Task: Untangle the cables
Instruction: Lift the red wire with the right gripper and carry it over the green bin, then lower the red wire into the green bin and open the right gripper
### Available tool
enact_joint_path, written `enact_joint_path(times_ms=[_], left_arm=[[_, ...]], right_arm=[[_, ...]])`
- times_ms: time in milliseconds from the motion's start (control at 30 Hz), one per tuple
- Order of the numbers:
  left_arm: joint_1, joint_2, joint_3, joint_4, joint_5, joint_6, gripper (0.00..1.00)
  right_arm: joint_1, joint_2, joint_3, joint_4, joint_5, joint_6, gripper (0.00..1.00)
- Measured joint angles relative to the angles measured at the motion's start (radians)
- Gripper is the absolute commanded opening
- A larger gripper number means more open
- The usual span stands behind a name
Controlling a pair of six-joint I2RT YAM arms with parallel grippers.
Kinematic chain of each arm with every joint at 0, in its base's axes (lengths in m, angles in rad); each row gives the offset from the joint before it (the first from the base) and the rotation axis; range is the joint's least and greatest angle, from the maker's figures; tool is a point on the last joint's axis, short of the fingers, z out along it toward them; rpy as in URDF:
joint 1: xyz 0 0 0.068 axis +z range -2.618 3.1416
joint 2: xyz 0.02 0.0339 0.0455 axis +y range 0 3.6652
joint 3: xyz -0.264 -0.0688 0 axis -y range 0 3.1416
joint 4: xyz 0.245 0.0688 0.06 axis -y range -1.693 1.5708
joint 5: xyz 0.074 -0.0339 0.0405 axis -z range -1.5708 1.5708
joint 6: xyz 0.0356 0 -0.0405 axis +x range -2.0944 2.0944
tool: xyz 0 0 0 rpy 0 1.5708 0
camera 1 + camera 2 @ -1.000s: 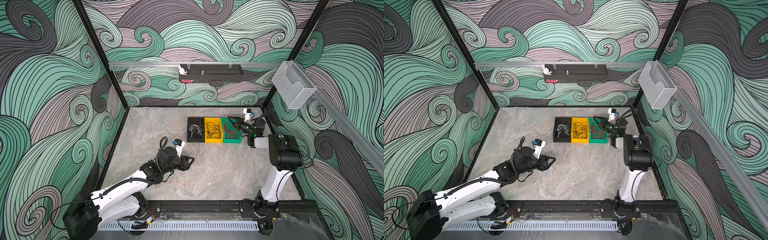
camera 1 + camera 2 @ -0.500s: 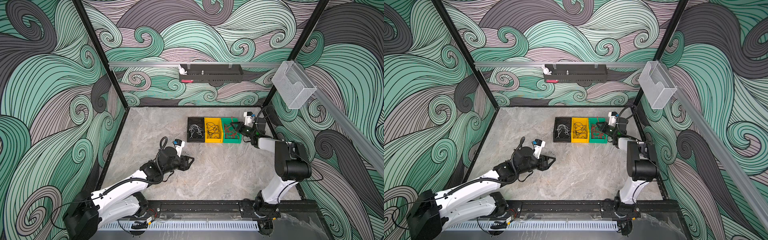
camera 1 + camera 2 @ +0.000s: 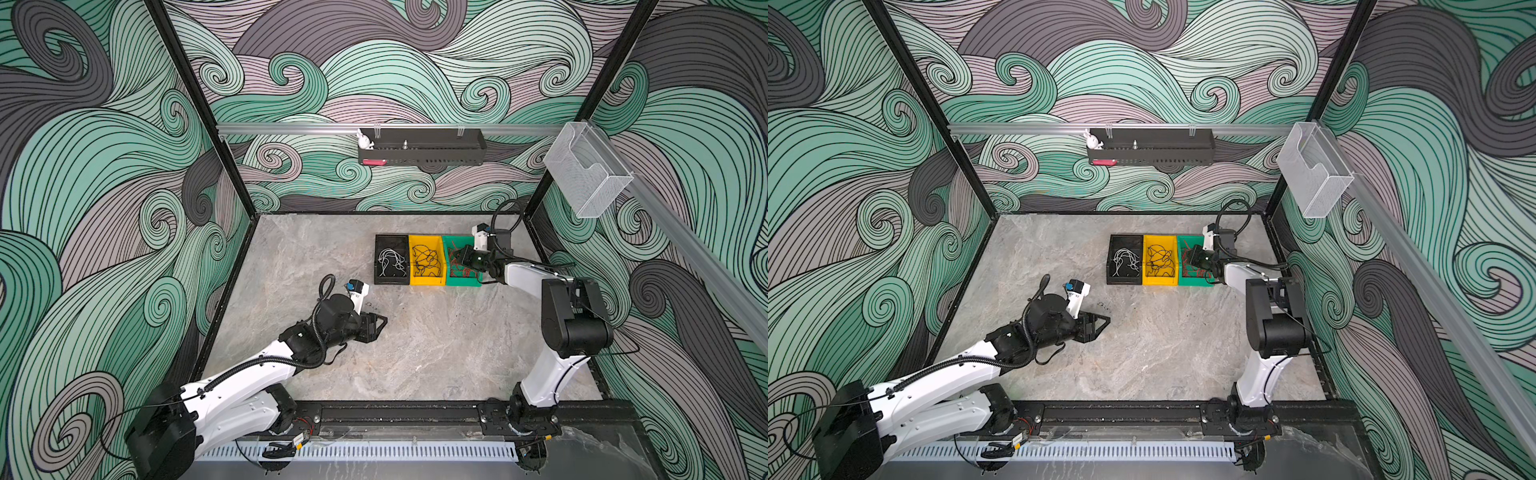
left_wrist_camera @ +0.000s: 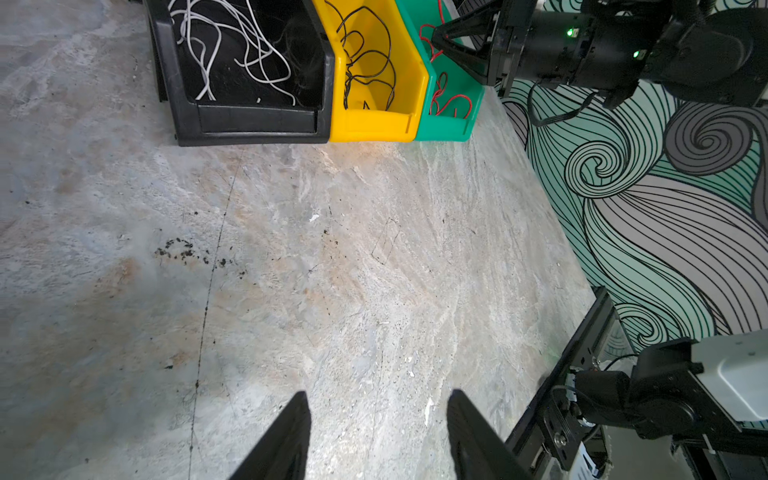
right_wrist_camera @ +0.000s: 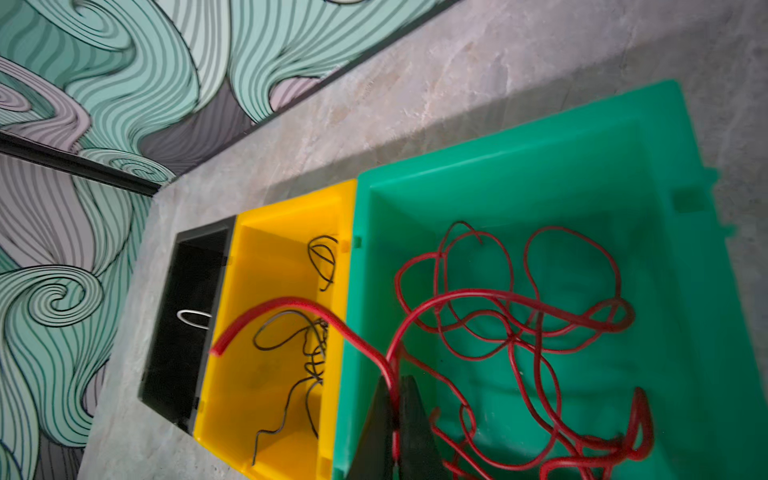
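Just lowered toward green bin: right tool clamped on red cable, release likely next; left tool half-open, empty.

**Two grippers, three bins, cables in three colours**

Two grippers are counted: the left gripper and the right gripper. Three bins are counted in a row ahead of the left gripper: one black bin, one yellow bin and one green bin, the last directly under the right gripper. White cables, black cables and red cables are seen, several of each, too tangled for an exact number. One red cable is pinched by the right gripper. High beyond both grippers, one black tray, one white rabbit figure and one clear holder are counted.
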Motion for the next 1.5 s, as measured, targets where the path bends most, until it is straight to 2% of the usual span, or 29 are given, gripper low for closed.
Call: enact_joint_path(times_ms=[267,767,867,1000,1167,1300,1500], left_arm=[[0.0,-0.079,-0.032,-0.005,-0.022,-0.004,0.55],[0.0,-0.122,-0.046,-0.008,-0.059,-0.011,0.55],[0.0,-0.132,-0.046,-0.009,-0.062,-0.012,0.55],[0.0,-0.138,-0.047,-0.011,-0.068,-0.013,0.55],[0.0,-0.138,-0.053,-0.014,-0.079,-0.013,0.55],[0.0,-0.148,-0.062,-0.016,-0.083,-0.013,0.55],[0.0,-0.175,-0.063,-0.016,-0.097,-0.013,0.55]], right_arm=[[0.016,0.042,0.07,-0.133,0.085,-0.005,0.0],[0.08,0.143,0.216,-0.307,0.279,-0.008,0.04],[0.08,0.154,0.231,-0.322,0.282,-0.01,0.08],[0.08,0.153,0.233,-0.351,0.278,-0.021,0.25],[0.08,0.119,0.232,-0.404,0.278,-0.032,0.27],[0.08,0.069,0.233,-0.444,0.283,-0.044,0.38],[0.081,0.021,0.233,-0.478,0.291,-0.054,0.39]])
